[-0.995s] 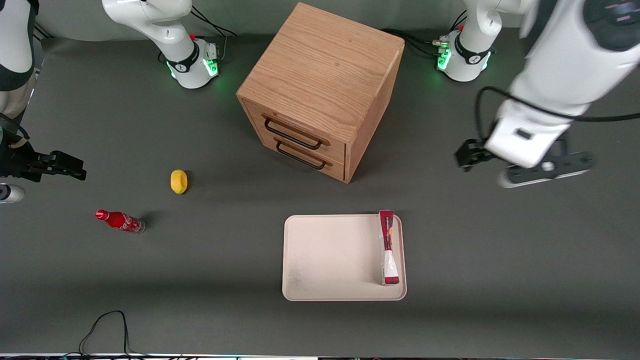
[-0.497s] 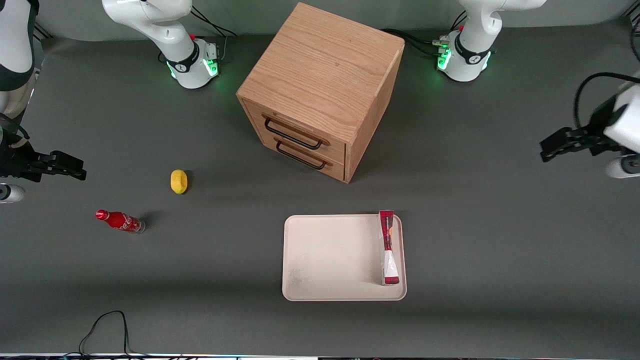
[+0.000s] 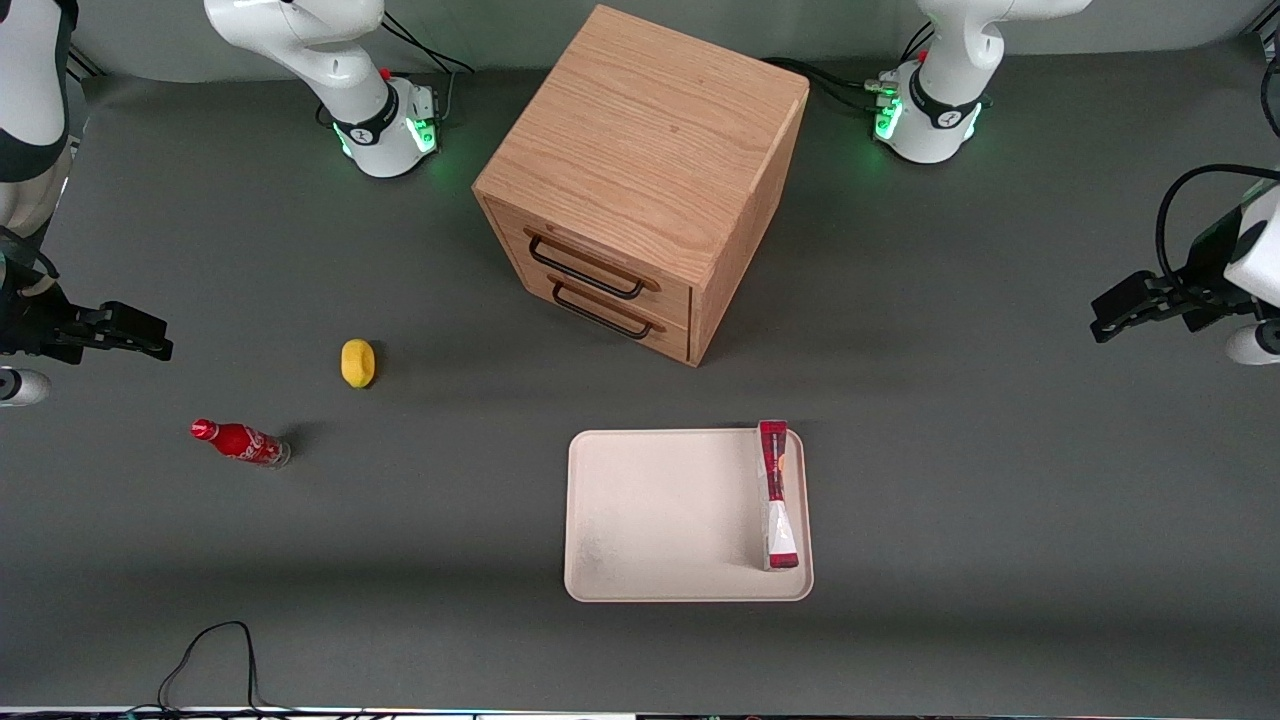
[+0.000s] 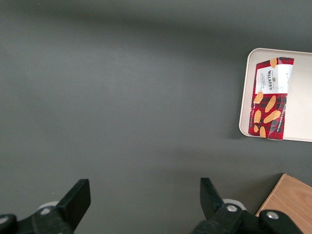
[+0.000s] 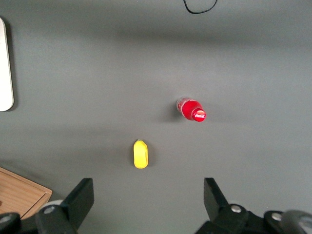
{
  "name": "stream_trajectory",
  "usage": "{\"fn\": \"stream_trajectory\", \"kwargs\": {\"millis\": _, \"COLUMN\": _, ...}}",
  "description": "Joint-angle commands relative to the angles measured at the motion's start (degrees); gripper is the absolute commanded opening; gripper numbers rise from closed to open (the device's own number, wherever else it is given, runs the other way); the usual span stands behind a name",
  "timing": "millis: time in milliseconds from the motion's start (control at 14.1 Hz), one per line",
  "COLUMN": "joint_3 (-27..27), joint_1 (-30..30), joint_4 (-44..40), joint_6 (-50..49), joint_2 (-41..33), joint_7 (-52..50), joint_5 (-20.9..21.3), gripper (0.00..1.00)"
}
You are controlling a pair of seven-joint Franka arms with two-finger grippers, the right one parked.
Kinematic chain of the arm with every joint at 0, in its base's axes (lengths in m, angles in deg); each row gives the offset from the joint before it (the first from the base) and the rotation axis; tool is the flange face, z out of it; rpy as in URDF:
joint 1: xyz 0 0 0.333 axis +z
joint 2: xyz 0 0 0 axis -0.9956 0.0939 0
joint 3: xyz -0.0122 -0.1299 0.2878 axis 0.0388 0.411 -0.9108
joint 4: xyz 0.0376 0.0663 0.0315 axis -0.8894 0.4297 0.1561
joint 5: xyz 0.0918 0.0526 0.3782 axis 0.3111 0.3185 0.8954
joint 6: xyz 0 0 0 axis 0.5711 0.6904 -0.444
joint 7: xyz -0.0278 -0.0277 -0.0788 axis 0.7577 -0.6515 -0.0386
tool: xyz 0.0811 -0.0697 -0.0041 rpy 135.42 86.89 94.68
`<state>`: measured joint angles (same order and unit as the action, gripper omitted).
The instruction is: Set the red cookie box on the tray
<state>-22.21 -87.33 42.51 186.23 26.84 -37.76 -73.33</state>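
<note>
Front view: the slim red cookie box with grey-white printed faces (image 3: 775, 495) is lying inside the large pale cream-pink tray with rounded corners and a low rim (image 3: 660, 515), tucked along the tray's short edge toward the working arm's end of the table. Its long axis is running from the cabinet side toward the front camera, one end pointing at the light wooden two-drawer cabinet (image 3: 640, 180) and the pale end sitting nearest the camera. The left arm's black two-finger gripper (image 3: 1140, 305) is hanging well apart from the tray at the working arm's end, holding nothing. The placing step is looking done, so the step in hand is reading as retreat; the next move is probably calling only for parking the arm clear of the tray. A small red soda bottle (image 3: 240, 442) and a small yellow rounded object (image 3: 358, 362) are lying toward the parked arm's end. Left wrist view: the gripper's fingers (image 4: 75, 197) are standing wide apart over bare dark grey table (image 4: 122, 97), nothing between them. The box is showing its patterned face, resting against the tray's rim with its long axis along that edge and one end reaching a tray corner.
</note>
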Motion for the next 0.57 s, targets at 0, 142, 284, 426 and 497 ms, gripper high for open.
{"fn": "stream_trajectory", "kwargs": {"millis": 0, "joint_3": -1.7, "joint_1": -0.5, "joint_4": 2.9, "joint_6": 1.2, "joint_2": -3.1, "joint_7": 3.1, "joint_5": -0.7, "gripper": 1.0}}
{"fn": "stream_trajectory", "kwargs": {"millis": 142, "joint_3": -1.9, "joint_1": -0.4, "joint_4": 2.7, "joint_6": -1.0, "joint_2": -3.4, "joint_7": 7.6, "joint_5": -0.6, "gripper": 1.0}}
{"fn": "stream_trajectory", "kwargs": {"millis": 284, "joint_3": -1.9, "joint_1": -0.4, "joint_4": 0.7, "joint_6": -3.2, "joint_2": -2.7, "joint_7": 7.2, "joint_5": -0.6, "gripper": 1.0}}
{"fn": "stream_trajectory", "kwargs": {"millis": 426, "joint_3": -1.7, "joint_1": -0.3, "joint_4": 0.7, "joint_6": -2.7, "joint_2": -2.4, "joint_7": 5.3, "joint_5": -0.6, "gripper": 1.0}}
{"fn": "stream_trajectory", "kwargs": {"millis": 497, "joint_3": -1.6, "joint_1": -0.1, "joint_4": 0.7, "joint_6": -2.4, "joint_2": -2.1, "joint_7": 4.0, "joint_5": -0.6, "gripper": 1.0}}
